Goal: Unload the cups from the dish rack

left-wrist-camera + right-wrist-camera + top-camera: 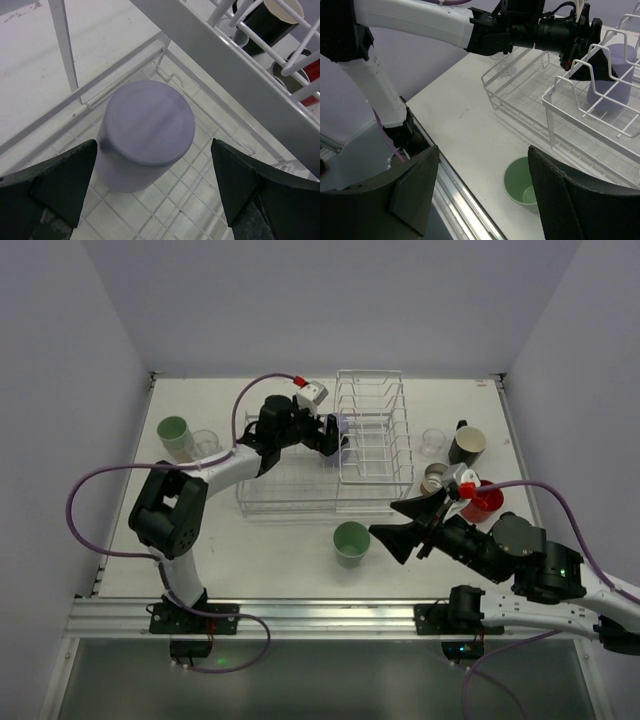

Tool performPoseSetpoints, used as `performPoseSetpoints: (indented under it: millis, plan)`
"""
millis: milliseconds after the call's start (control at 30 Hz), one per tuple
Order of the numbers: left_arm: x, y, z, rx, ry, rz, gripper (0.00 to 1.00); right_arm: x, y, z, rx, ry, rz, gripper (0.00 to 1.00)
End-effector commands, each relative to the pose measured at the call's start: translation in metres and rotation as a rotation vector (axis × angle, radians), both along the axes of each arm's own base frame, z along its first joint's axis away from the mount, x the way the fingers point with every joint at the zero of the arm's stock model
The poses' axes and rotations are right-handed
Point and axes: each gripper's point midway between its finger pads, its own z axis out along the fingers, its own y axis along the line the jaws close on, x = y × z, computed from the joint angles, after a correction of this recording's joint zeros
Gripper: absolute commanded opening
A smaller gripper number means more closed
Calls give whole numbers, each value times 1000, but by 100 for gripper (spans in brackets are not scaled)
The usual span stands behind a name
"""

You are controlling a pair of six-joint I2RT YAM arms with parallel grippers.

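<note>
In the low basket of the white wire dish rack (pixel 372 455), close against the taller divider section: one lavender tumbler (pixel 147 120), upside down, smooth matte base up. From the top camera, mostly hidden behind the left gripper (pixel 153 145). Jaws spread wide to either side of the tumbler, a gap visible on both sides, nothing grasped. Right gripper (pixel 383 519) likewise released and empty, hovering over a pale green cup (pixel 351 542) standing mouth up on the table (pixel 270 540), just off the rack's near side. Left of the rack: a pale green tumbler (pixel 176 437) and a clear glass (pixel 206 443). Right of the rack: another clear glass (pixel 433 442), a black mug (pixel 466 445) with a pale inside, then a red mug (pixel 483 500) and a small greyish cup (pixel 436 478), both partly covered by the right wrist. Seen through the wires from the left wrist: black and red mugs, cut off at the frame edge.
</note>
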Motion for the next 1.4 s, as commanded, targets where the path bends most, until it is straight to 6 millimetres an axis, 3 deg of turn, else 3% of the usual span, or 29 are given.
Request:
performPoseSetpoints:
  millis: [0,233,333,367,467,567,633,667,733,767,800,867,933,967,1033,1067,1167,1333,1367]
  plan:
    - [23,-13,33,-42,-141,-18,100,3,5,5,11,-21,-9,73]
    - [37,-11,25,-23,-160,25,94,4,10,3,4,-16,-5,73]
    - [35,-5,24,-19,-174,51,81,4,15,2,0,-13,1,73]
    - [33,-3,35,-36,-202,57,72,4,15,3,2,-14,3,73]
    - [25,6,33,-39,-211,82,60,4,21,1,-4,-9,6,73]
    - [15,22,51,-53,-249,135,44,4,25,2,4,-3,13,73]
    - [14,32,55,-49,-253,186,40,2,28,4,10,0,23,73]
    - [9,39,67,-63,-266,211,35,3,29,4,14,1,23,73]
    - [6,55,64,-62,-247,292,31,2,34,4,17,8,29,73]
    - [0,64,80,-86,-268,321,29,2,37,6,31,7,32,73]
    - [-4,73,74,-80,-256,360,27,2,40,5,35,14,34,73]
    - [-16,84,96,-131,-279,392,20,1,49,7,54,21,49,73]
    - [-25,96,98,-155,-269,436,18,-1,56,9,76,30,67,72]
    - [-33,102,112,-184,-284,450,17,-3,61,15,112,28,83,72]
    - [-44,114,116,-213,-269,492,16,-3,69,13,127,42,90,72]
    - [-55,121,133,-251,-288,500,16,-3,72,19,158,39,96,72]
    - [-84,136,158,-351,-293,514,12,-2,82,29,229,57,98,73]
    - [-145,134,198,-572,-277,360,7,2,92,51,396,82,86,75]
    - [-153,134,200,-596,-267,339,7,3,93,51,412,91,84,80]
